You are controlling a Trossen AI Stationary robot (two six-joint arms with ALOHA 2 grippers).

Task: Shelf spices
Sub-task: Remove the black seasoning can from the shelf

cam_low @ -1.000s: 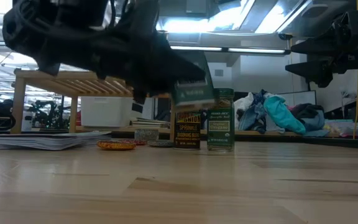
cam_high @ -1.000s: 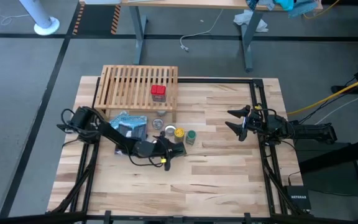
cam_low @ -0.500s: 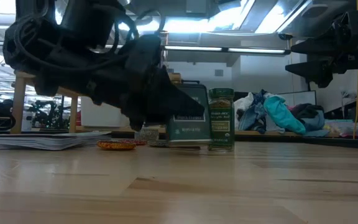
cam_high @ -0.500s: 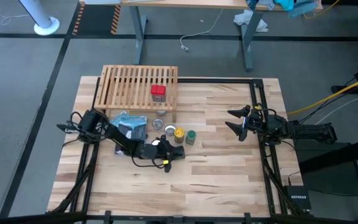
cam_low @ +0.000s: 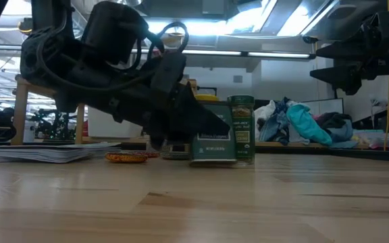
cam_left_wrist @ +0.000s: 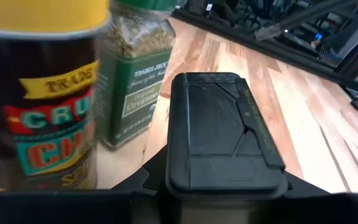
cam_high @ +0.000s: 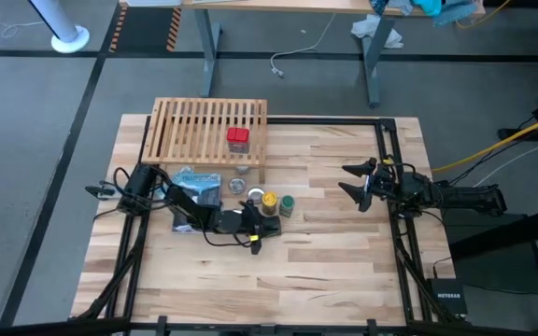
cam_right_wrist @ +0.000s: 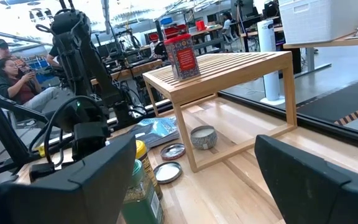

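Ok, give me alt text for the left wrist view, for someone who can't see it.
The left gripper is closed on a black boxy tin, seen from above its lid. Just to the left stand a yellow-capped jar and a green-capped jar, upright on the wooden tabletop.

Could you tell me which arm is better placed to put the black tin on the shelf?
The left. Its claw is already shut on the black tin, beside the yellow-capped jar and green-capped jar, near the shelf. The right claw hangs open, farther away.
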